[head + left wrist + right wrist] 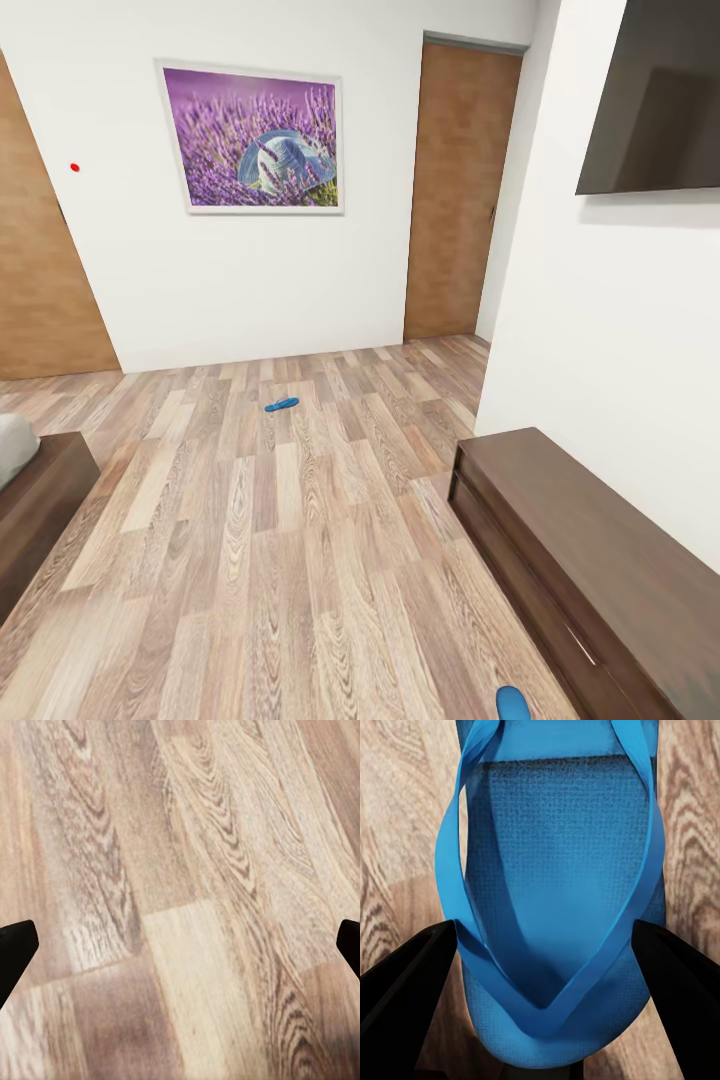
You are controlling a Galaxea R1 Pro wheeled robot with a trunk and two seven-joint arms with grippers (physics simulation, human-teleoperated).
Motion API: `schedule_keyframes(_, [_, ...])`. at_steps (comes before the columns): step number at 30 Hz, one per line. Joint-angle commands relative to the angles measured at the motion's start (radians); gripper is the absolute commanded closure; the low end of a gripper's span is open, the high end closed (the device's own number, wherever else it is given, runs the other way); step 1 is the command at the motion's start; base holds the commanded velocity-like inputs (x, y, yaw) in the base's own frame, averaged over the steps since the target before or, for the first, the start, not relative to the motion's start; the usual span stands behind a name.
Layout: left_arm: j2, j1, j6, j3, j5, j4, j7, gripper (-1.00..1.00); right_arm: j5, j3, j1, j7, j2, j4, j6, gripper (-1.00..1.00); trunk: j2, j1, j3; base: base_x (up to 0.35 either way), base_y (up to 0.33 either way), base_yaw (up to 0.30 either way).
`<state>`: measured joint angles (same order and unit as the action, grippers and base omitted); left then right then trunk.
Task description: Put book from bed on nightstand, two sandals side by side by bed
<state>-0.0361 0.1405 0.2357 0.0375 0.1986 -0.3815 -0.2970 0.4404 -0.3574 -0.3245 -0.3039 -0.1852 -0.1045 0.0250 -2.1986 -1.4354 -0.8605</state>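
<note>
Currently, the right end effector holds one blue sandal, its two dark fingers closed on either side of the sole near the point where the straps meet; the fingers press on the sandal and hold it between them. The sandal is held up above the wood-plank floor. The same sandal shows as a blue tip at the bottom edge of the head view, just beside the near end of the long dark-brown bench at lower right. The left end effector hangs with its fingers wide apart over bare floor, holding nothing. Risk assessment: if the right fingers hold the thin straps instead of the sole, the flexible sandal could slip or pivot out while carried; a descent that is too deep could press the fingertips into the floor. The bench close by also limits room for the arm. Farther out, the second sandal lies alone in the middle of the floor, well apart from the first. A corner of the bed enters at the left edge. On the far wall hang a lavender picture and a door.
</note>
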Motion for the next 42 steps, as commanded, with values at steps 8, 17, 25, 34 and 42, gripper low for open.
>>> schedule_keyframes(8, [-0.001, 0.001, 0.002, 0.004, 0.01, 0.001, -0.004, -1.0, 0.009, -0.009, -0.001, -0.003, 0.0, 0.001, 0.004, 1.0, 0.0, 0.0, -0.008, 0.029, 0.0, -0.06])
schedule_keyframes(17, [-0.001, 0.001, 0.001, 0.004, 0.01, 0.001, -0.004, -1.0, 0.009, -0.009, -0.001, -0.003, 0.0, 0.002, 0.004, 1.0, 0.0, 0.0, -0.008, 0.286, 0.0, -0.007])
schedule_keyframes(25, [0.0, 0.001, 0.001, 0.004, 0.01, 0.001, -0.004, -1.0, 0.008, -0.009, -0.001, -0.003, 0.0, 0.002, 0.004, 1.0, 0.0, 0.0, -0.008, 0.33, 0.0, 0.0])
schedule_keyframes(34, [0.0, 0.001, -0.001, 0.004, 0.011, 0.001, -0.004, -1.0, 0.009, -0.009, -0.001, -0.002, 0.0, 0.002, 0.004, 1.0, 0.0, 0.0, -0.008, 0.331, 0.011, 0.0])
schedule_keyframes(42, [-0.001, 0.001, -0.001, 0.004, 0.012, 0.001, -0.004, -1.0, 0.009, -0.009, -0.001, 0.004, 0.001, 0.002, 0.004, 1.0, 0.0, 0.0, -0.008, 0.332, 0.078, 0.0])
